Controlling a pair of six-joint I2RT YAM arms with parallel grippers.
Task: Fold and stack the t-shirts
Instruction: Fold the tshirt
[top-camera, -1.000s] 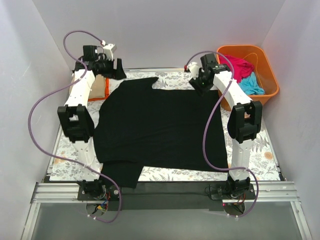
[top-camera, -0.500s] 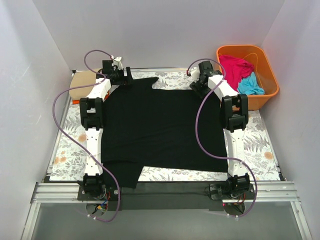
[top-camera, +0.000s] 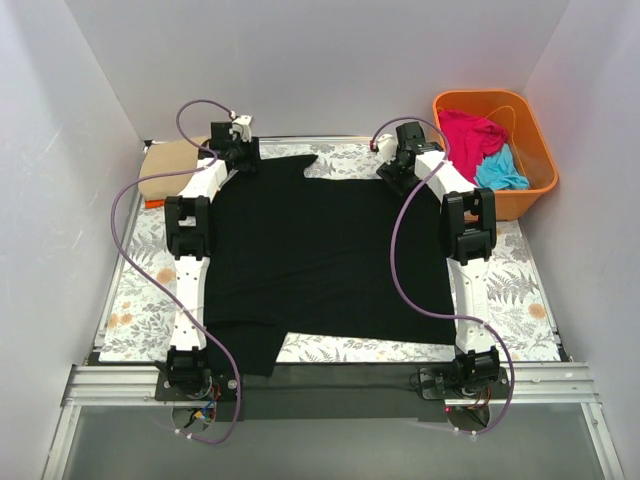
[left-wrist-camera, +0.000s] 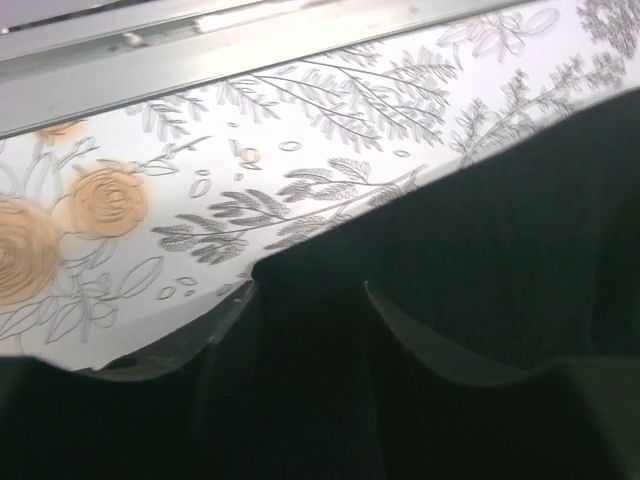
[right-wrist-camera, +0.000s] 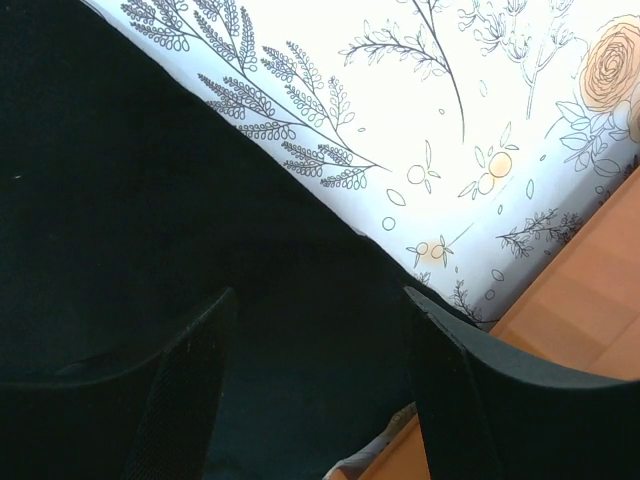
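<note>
While the matte black t-shirt (top-camera: 320, 250) lies flat and roughly rectangular on the floral-printed sheet (top-camera: 140, 300), one sleeve jutting near-left, both arms stretch low to its far corners, left gripper (left-wrist-camera: 305, 290) and right gripper (right-wrist-camera: 320, 295) each spread-fingered astride the cloth's edge.

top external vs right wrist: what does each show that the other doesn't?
Top external only: the whole black cloth t-shirt spread flat, and the orange plastic tub holding a magenta-pink t-shirt and a turquoise t-shirt. Right wrist only: its own fingers, apart over the black shirt's edge, close up. Both: the black shirt on the floral-patterned sheet.
</note>
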